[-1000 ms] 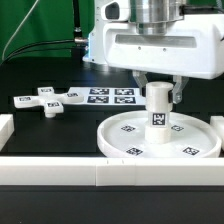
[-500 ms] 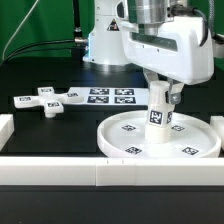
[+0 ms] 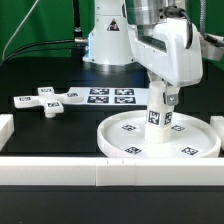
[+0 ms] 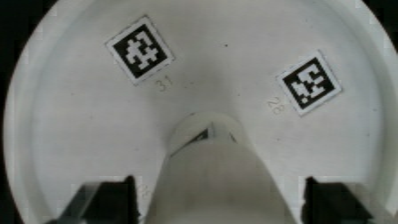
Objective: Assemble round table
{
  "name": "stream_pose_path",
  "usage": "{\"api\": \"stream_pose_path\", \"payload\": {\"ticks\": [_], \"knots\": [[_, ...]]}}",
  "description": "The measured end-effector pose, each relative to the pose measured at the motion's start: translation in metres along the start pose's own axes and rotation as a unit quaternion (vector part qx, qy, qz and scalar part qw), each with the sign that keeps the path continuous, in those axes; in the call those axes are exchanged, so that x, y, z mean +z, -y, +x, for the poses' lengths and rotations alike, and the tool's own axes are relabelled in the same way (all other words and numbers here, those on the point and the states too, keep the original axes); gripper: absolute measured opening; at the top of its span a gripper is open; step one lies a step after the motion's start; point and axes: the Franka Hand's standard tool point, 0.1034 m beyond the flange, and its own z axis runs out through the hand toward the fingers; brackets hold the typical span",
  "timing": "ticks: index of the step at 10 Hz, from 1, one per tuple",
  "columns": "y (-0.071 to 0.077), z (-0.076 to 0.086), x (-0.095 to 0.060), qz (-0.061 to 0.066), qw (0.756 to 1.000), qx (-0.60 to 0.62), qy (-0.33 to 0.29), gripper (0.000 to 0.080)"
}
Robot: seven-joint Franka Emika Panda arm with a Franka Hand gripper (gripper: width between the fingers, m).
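Observation:
The large round disc (image 3: 125, 150) lies flat at the front on the exterior view's right. The short thick cylinder (image 3: 156, 112) stands upright on the disc's central hub, with a tag facing the camera. My gripper (image 3: 158, 95) reaches down around the cylinder's top. In the wrist view the cylinder (image 4: 228, 180) stands between my black fingers (image 4: 107, 205) with a narrow gap on each side, so my gripper (image 4: 222, 205) looks open. The tagged disc (image 4: 214, 90) fills that view. The cross-shaped piece (image 3: 48, 101) lies flat at the exterior view's left.
The marker board (image 3: 110, 97) lies behind the disc, between it and the robot base. A long white border rail (image 3: 100, 175) runs along the front and another stands at the left edge (image 3: 5, 125). A green backdrop hangs behind.
My wrist has turned about the upright cylinder, and the hand's broad face now points more to the exterior view's left. The cylinder's tag still faces the camera. The disc and cross-shaped piece have not moved.

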Motion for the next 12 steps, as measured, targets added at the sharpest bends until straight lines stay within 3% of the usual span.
{"api": "stream_pose_path", "payload": {"ticks": [1, 2, 8, 10, 12], "knots": [[-0.0001, 0.0001, 0.0007, 0.000, 0.999, -0.033, 0.000, 0.0609], [-0.0007, -0.0001, 0.0027, -0.001, 0.998, -0.069, -0.001, 0.0642], [-0.0037, -0.0038, 0.0047, -0.003, 0.948, -0.320, 0.001, 0.0649], [-0.0028, -0.0048, 0.0030, -0.014, 0.910, -0.415, 0.003, 0.0649], [-0.0008, -0.0034, 0.0019, -0.015, 0.857, -0.515, 0.000, 0.0649]]}}
